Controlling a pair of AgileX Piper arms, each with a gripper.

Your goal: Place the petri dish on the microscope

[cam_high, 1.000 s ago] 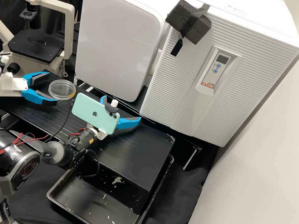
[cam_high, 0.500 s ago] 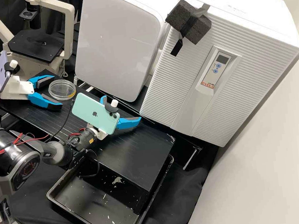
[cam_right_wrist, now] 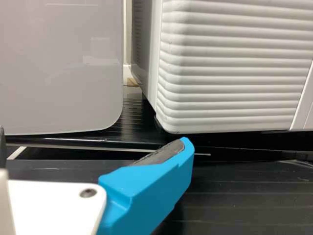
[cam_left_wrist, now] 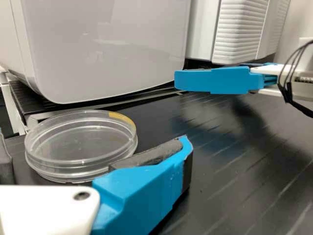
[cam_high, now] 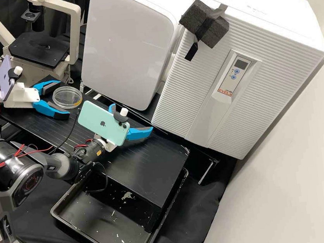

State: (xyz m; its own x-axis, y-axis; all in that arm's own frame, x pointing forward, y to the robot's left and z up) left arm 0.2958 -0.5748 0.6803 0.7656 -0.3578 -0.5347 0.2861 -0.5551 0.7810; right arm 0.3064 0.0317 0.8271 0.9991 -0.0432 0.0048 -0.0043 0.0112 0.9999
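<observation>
High view: we're seeing the left gripper (cam_high: 64, 99) straddling the petri dish (cam_high: 66, 96), its fingers spread wide and clamping nothing. We're not able to tell if the near finger is touching the wall. Dish is lying flat near the bench's (cam_high: 148, 173) back edge, toward the microscope (cam_high: 76, 33) end, so we're reckoning on a short carry. Fingers are sitting low, one each side, so we're probably lining up a side-wall grip, keeping the dish level. Right gripper (cam_high: 132, 118) is hanging open and empty farther along that back edge, likely being parked there to leave room. Stage (cam_high: 39, 53) is standing higher than the bench, so after closing we're needing a straight lift first; squeezing off-centre is risking a tilt or slip
</observation>
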